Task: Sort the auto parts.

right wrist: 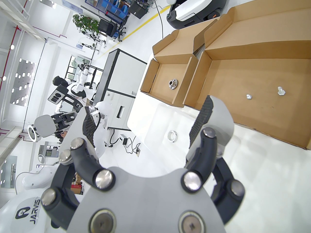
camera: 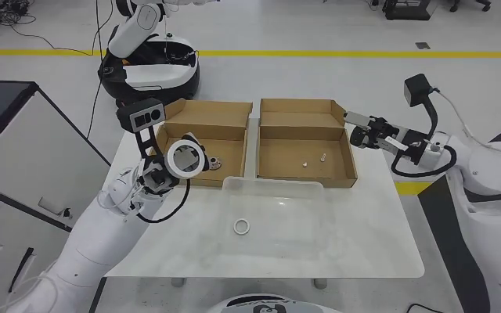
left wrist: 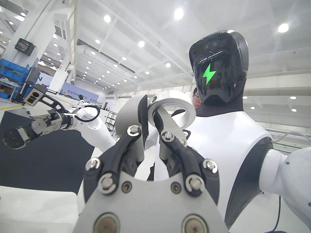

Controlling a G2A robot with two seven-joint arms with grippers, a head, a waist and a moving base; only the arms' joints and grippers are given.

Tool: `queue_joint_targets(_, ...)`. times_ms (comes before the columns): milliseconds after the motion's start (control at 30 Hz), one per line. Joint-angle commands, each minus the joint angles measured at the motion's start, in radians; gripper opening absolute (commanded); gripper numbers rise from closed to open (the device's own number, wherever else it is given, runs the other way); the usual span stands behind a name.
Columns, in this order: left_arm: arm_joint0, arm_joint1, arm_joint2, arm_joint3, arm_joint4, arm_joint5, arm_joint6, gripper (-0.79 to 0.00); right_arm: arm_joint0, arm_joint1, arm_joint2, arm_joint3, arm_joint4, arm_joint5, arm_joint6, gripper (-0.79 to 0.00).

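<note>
One big ring (left wrist: 178,96) in L tool (left wrist: 149,110), finger (left wrist: 170,122) thru hole (wrist cam); R tool (right wrist: 148,107) wide, empty.

Left box (camera: 211,112) and right box (camera: 301,109) were plain brown cardboard. The table (camera: 368,227) was white, the tray (camera: 274,182) translucent white. Large ring (left wrist: 170,97), small ring (right wrist: 169,136), flange (camera: 214,163) and bolts (right wrist: 281,90) were bare silver-grey. The finger pads (right wrist: 200,120) were black and ribbed. The far floor stripe (camera: 313,53) was yellow.

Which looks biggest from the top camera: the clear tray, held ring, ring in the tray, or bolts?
1. clear tray
2. held ring, though it is raised nearer the camera, so it may look bigger than it is
3. ring in the tray
4. far bolt
5. near bolt
</note>
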Motion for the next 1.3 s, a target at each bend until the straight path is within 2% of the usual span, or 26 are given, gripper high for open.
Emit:
queue_joint_targets(0, 0.000, 0.000, 0.000, 0.000, 0.000, 0.000, 0.000, -0.785, 0.000, 0.000, 0.000, 0.000, 0.000, 0.000, 0.000, 0.000)
queue_joint_targets(167, -0.004, -0.011, 0.001, -0.010, 0.089, 0.073, 0.079, -0.785, 0.000, 0.000, 0.000, 0.000, 0.000, 0.000, 0.000, 0.000)
queue_joint_targets(367, -0.051, -0.038, 0.018, 0.026, 0.354, 0.241, 0.258, -0.785, 0.000, 0.000, 0.000, 0.000, 0.000, 0.000, 0.000, 0.000)
queue_joint_targets(467, -0.068, -0.047, 0.026, 0.042, 0.469, 0.315, 0.307, -0.785, 0.000, 0.000, 0.000, 0.000, 0.000, 0.000, 0.000, 0.000)
queue_joint_targets(767, -0.094, -0.050, -0.006, 0.057, 0.630, 0.532, 0.309, -0.785, 0.000, 0.000, 0.000, 0.000, 0.000, 0.000, 0.000, 0.000)
queue_joint_targets(933, -0.166, -0.058, -0.017, 0.080, 0.680, 0.690, 0.321, -0.785, 0.000, 0.000, 0.000, 0.000, 0.000, 0.000, 0.000, 0.000)
queue_joint_targets(1100, -0.254, -0.067, 0.000, 0.139, 0.756, 0.854, 0.274, -0.785, 0.000, 0.000, 0.000, 0.000, 0.000, 0.000, 0.000, 0.000)
queue_joint_targets(1267, -0.293, -0.074, 0.029, 0.194, 0.815, 0.996, 0.223, -0.785, 0.000, 0.000, 0.000, 0.000, 0.000, 0.000, 0.000, 0.000)
